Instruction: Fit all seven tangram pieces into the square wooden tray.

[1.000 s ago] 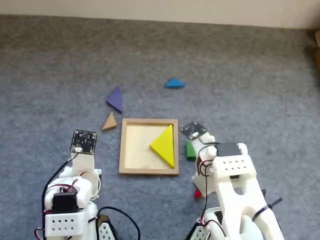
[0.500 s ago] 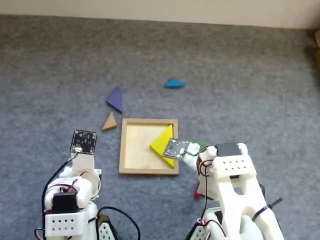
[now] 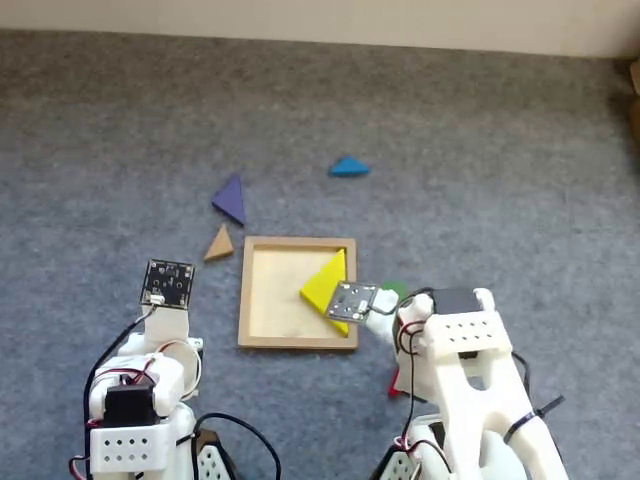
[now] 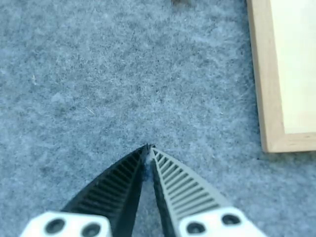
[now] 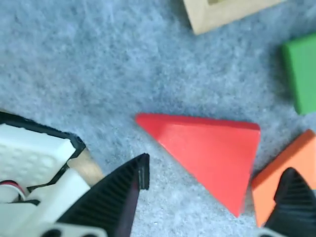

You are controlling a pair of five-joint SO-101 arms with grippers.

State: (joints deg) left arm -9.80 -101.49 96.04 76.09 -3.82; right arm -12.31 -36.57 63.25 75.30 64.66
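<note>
Hovering with my right hand (image 5: 216, 170) spread wide, I have the red triangle (image 5: 207, 148) lying flat on the grey felt of the bench (image 3: 480, 150) between my two fingers. I cannot tell whether either finger touches it. An orange piece (image 5: 281, 185) sits just beside one corner of the red triangle, next to my far finger. A green piece (image 5: 301, 74) lies near them but apart from the red one. From the high view, that green piece lies just beside the right rim of the square wooden tray (image 3: 298, 243).

My left hand (image 4: 148, 149) is closed, fingertips pressed together with nothing between them. It hangs over bare felt near the tray's near left corner.

Inside the tray lies one piece, the big yellow triangle (image 3: 325, 283). Its long side runs along the right wall and its point faces the middle. My right arm (image 3: 465, 360) reaches over the tray's right edge, and its wrist covers part of the yellow triangle's right side.

Three more pieces lie on the felt beyond the tray. A small tan triangle (image 3: 219, 243) sits just off the far left corner. A purple triangle (image 3: 231, 198) lies a little beyond the tan one. A blue triangle (image 3: 349, 167) lies well apart, out past the far right corner.
</note>
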